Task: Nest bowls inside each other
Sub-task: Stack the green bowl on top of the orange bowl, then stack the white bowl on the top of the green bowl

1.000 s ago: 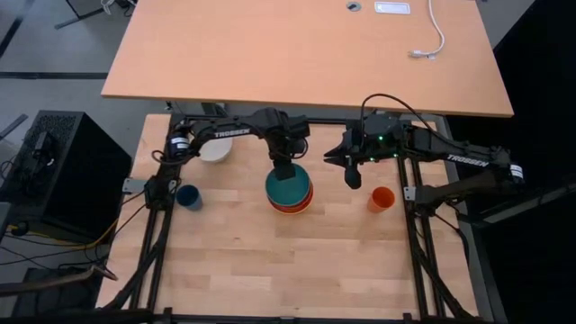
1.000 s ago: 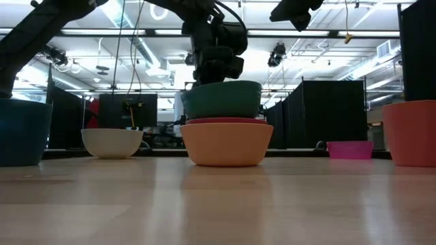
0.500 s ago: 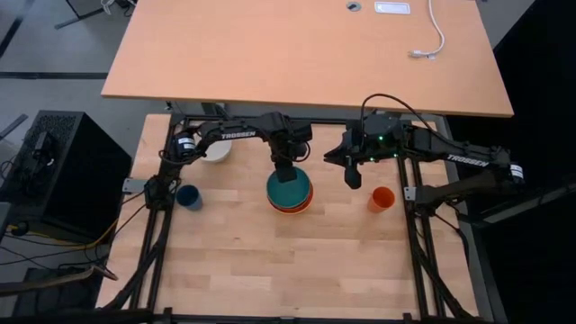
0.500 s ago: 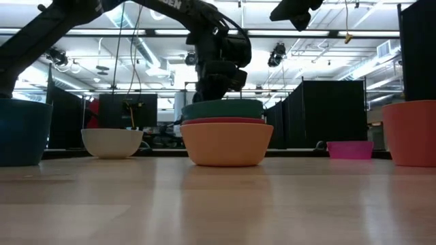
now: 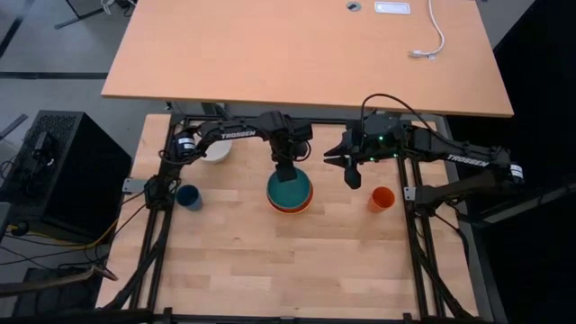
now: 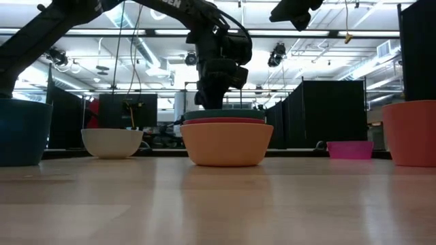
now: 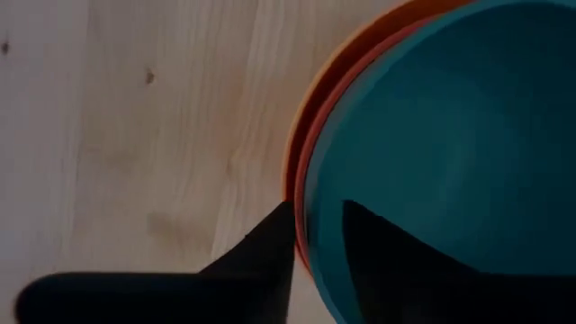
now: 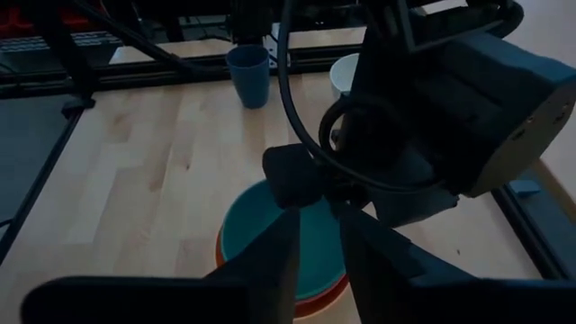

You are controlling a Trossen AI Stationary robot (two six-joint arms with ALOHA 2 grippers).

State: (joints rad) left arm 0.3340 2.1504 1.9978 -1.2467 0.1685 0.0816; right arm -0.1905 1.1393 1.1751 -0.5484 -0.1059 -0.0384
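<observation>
Three bowls sit nested at the table's centre: the teal bowl (image 5: 290, 190) inside the red bowl (image 6: 225, 120), inside the orange bowl (image 6: 227, 143), the teal rim showing only as a thin line above the red in the low view. The left gripper (image 5: 286, 171) hangs over the stack's 12 o'clock edge. In the left wrist view its fingers (image 7: 261, 261) straddle the teal bowl's wall, one outside over the rims and one inside, with a narrow gap on either side, so the jaws stand slightly apart and no longer pinch the wall.

The white bowl (image 5: 214, 150) rests near 10 o'clock from the stack, partly under the left arm. The pink bowl (image 6: 349, 150) shows in the low view only, far back on the right. The blue cup (image 5: 188, 196) stands at 9 o'clock from the stack and the orange cup (image 5: 382, 199) at 3 o'clock, both well apart from it.

The right gripper (image 5: 353, 176) waits above the table between stack and orange cup; its fingers (image 8: 270, 261) are a little apart and hold nothing.
</observation>
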